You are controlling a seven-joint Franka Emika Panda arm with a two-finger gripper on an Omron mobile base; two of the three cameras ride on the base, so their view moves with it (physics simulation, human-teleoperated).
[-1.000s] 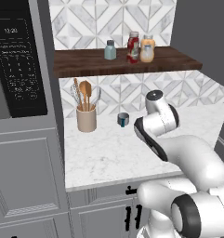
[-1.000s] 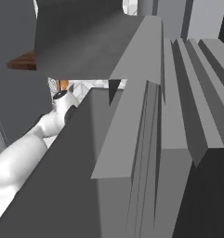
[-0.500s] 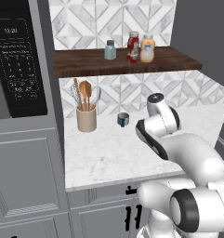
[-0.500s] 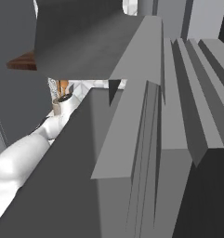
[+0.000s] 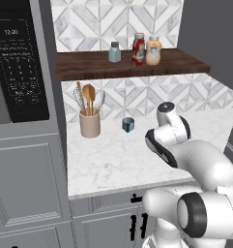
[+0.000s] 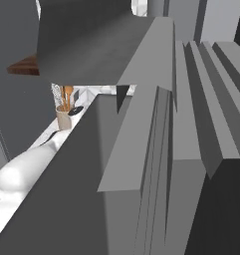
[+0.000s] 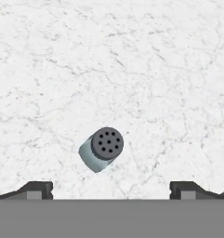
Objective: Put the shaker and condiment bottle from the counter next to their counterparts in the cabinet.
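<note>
Shaker [image 7: 102, 148] stands on the table [image 7: 132, 69] just ahead of my hand [image 7: 111, 189], fingers spread wide so I can straddle its cap.

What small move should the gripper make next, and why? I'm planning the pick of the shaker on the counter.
Probably lower straight down and slightly forward. In the hand view the shaker stands upright on the counter, its grey cap facing the camera, just ahead of the open gripper and roughly centred between its fingertips, not yet enclosed.
</note>
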